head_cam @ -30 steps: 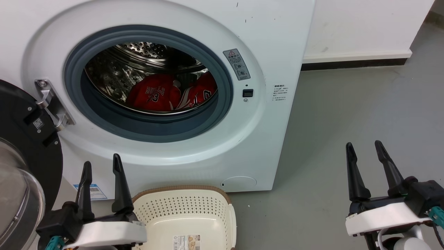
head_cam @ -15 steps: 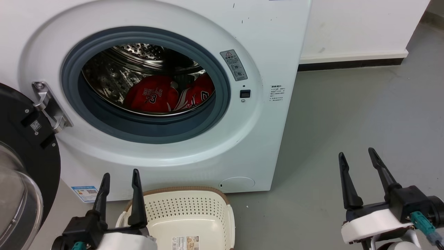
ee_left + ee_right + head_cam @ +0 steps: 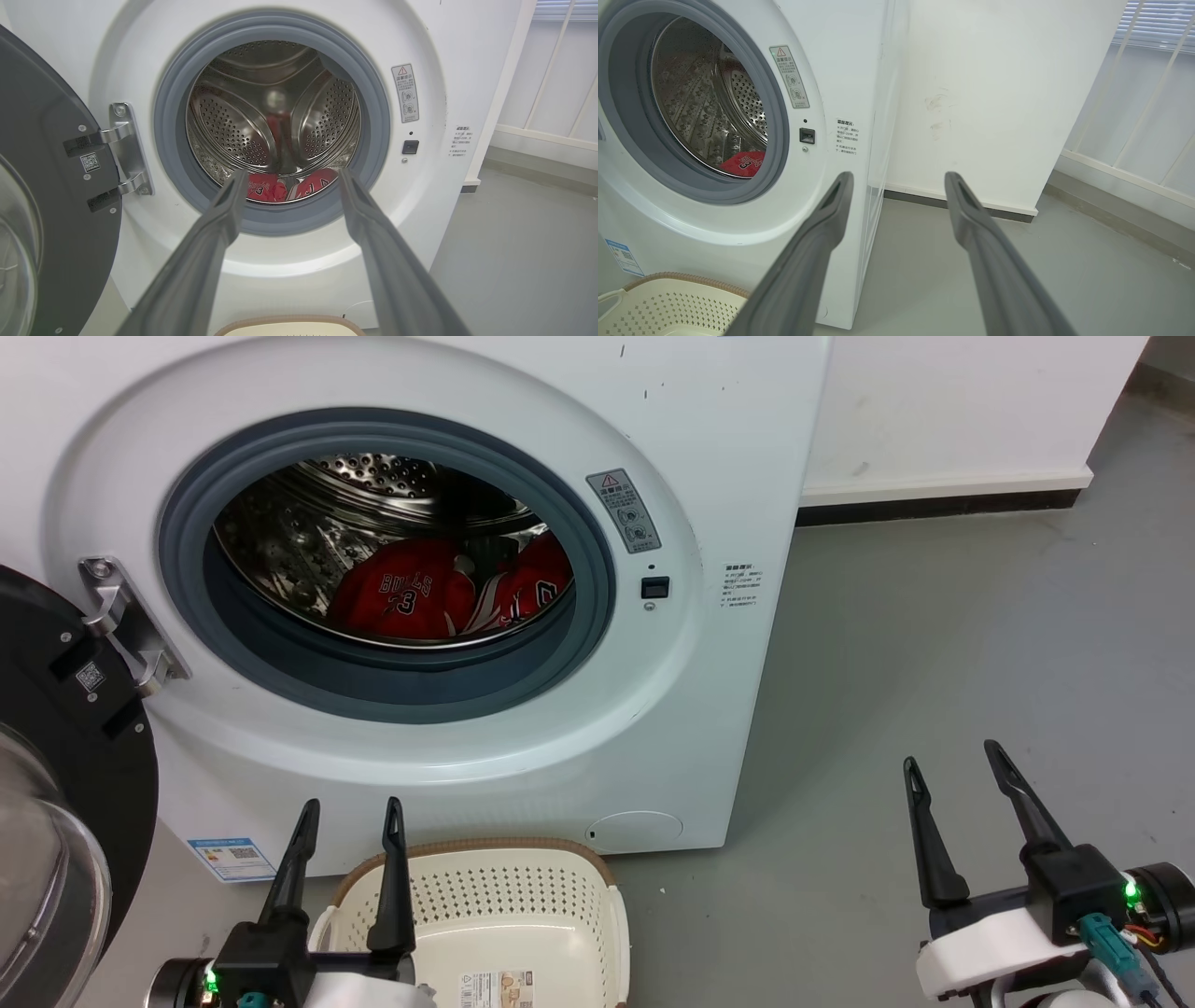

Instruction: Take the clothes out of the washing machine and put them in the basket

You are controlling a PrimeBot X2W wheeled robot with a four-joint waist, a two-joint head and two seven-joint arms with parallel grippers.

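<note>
The white washing machine stands with its round door swung open to the left. Two red jerseys, the clothes, lie at the bottom of the steel drum; the left wrist view shows the clothes between the fingers, and the right wrist view shows a red patch. The cream basket sits on the floor in front of the washer, empty but for a paper label. My left gripper is open over the basket's left rim. My right gripper is open above the bare floor to the right.
Grey floor stretches right of the washer to a white wall with a dark skirting. The open door's glass bowl bulges at the lower left, close to my left arm. A white railing stands far right in the right wrist view.
My left gripper has shifted right and lower, now over the basket's left rim. The right gripper has dropped slightly. The head camera has moved a little, shifting the washer leftward.
</note>
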